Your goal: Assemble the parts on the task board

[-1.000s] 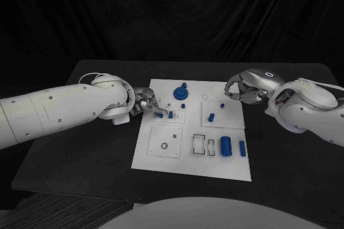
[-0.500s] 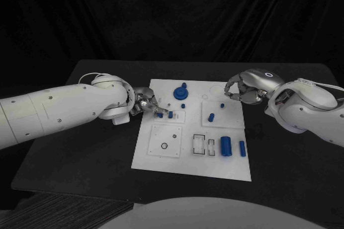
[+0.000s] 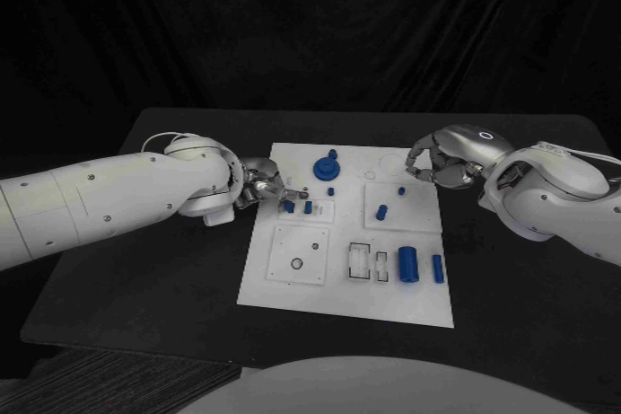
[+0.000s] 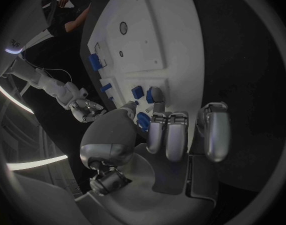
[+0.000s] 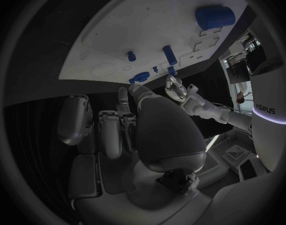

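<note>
The white task board (image 3: 339,293) lies mid-table. My left hand (image 3: 266,188) is at its left edge, fingers apart, with one fingertip (image 4: 157,94) right beside two small blue blocks (image 3: 298,207) (image 4: 137,91). Nothing sits in its grasp. A round blue part (image 3: 327,169) (image 4: 143,120) stands just beyond the fingers. My right hand (image 3: 433,162) hovers over the board's far right corner with its fingers (image 5: 112,125) curled in on nothing. A thick blue cylinder (image 3: 409,263) (image 5: 215,16), a slim blue piece (image 3: 438,268) and blue pegs (image 3: 382,212) (image 5: 169,54) are on the board's right half.
A square insert with a round hole (image 3: 296,263) and a slotted insert (image 3: 366,261) lie on the board's near half. Bare black table (image 3: 155,279) surrounds the board on both sides.
The left hand's fingertips have shifted slightly beside the small blue blocks. The right hand has stayed where it was.
</note>
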